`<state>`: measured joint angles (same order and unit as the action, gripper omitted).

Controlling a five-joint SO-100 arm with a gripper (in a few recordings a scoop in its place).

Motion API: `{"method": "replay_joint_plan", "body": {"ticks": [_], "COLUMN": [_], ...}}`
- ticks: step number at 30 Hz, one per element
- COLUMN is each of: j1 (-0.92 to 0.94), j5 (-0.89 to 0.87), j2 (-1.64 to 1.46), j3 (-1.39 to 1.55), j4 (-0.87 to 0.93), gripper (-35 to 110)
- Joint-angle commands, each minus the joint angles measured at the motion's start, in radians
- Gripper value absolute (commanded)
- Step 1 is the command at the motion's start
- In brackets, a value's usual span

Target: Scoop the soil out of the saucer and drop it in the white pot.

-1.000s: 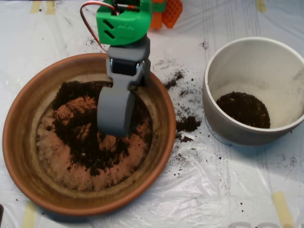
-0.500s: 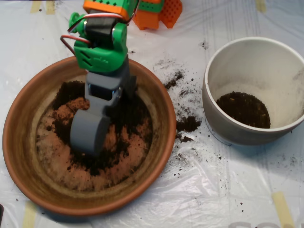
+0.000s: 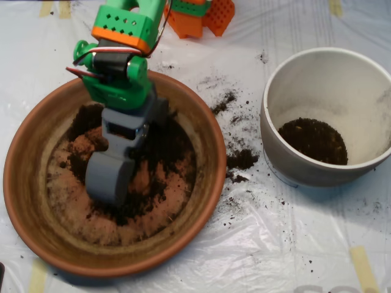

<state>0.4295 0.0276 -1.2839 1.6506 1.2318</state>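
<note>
Soil [image 3: 160, 160] mostly in the saucer [image 3: 36, 201]: dark crumbly patch across the middle and upper half, thinned to a dusty smear toward the lower floor. Smaller dark heap already on the bottom of the white pot [image 3: 287, 166], right of the saucer and well apart from the scoop. Loose crumbs strewn over the plastic sheet [image 3: 244, 244] in the gap between the two, thickest just beside the saucer's right rim. Probably dribble along the carry path.

Scoop [image 3: 110, 178] down inside the saucer, left of centre, lower edge in the soil or touching it, rounded grey back facing the camera. Reads as mid-dig: pitched low so the shell can bite where the pile is still deep. Clamshell halves hidden under that back, but spread wide; cannot tell whether any soil sits inside.

Green wrist block [image 3: 116, 82] and orange link [image 3: 125, 24] reach in over the saucer's top rim. Fits a steep approach from the base side.

Judgement: gather step, bulk of the job still ahead. Pot interior deep with a wide mouth, so an easy drop target; likely risk is further spill over the gap.
</note>
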Motion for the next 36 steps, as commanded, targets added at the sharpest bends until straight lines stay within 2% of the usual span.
{"method": "replay_joint_plan", "body": {"ticks": [1,10,15,30,36], "j1": [0.009,0.034,0.035,0.044,0.04], "j5": [0.018,0.054,0.084,0.089,0.118], "j2": [-0.006,0.176,0.187,0.193,0.115], "j3": [-0.094,-0.331,-0.337,-0.345,-0.227], "j4": [0.038,0.135,0.132,0.13,0.063], "gripper": [62,62,61,43,40]}}
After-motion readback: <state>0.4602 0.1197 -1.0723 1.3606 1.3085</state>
